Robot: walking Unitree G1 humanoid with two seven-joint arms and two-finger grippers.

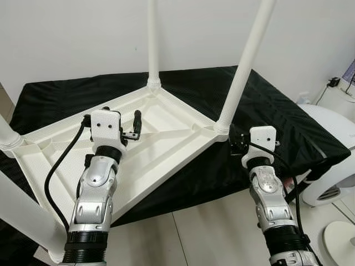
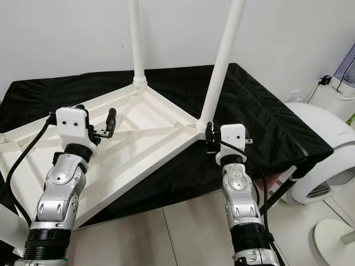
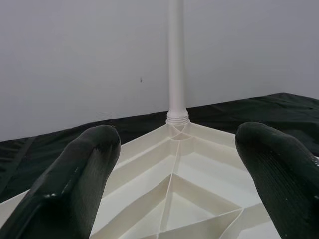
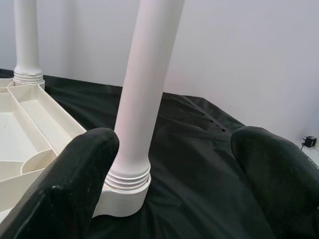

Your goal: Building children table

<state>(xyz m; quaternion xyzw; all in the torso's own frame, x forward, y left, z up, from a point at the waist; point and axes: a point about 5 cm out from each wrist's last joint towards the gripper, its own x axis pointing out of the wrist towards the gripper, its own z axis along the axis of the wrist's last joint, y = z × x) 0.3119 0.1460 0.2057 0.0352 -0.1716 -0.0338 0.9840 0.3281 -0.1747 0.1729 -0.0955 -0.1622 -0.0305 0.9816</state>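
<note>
The white table (image 1: 166,138) lies upside down on a black cloth (image 1: 260,111), legs up. The left gripper (image 1: 121,123) hovers over its underside, fingers wide, empty. The right gripper (image 4: 169,164), spread and empty, faces the three o'clock leg (image 1: 244,66).

Black cloth (image 1: 266,111) on surface; white wall (image 1: 77,39) behind.

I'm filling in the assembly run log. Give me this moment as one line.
table top: upside down on black cloth | legs: upright in corners | left gripper: open over underside | right gripper: open beside near right leg
</note>
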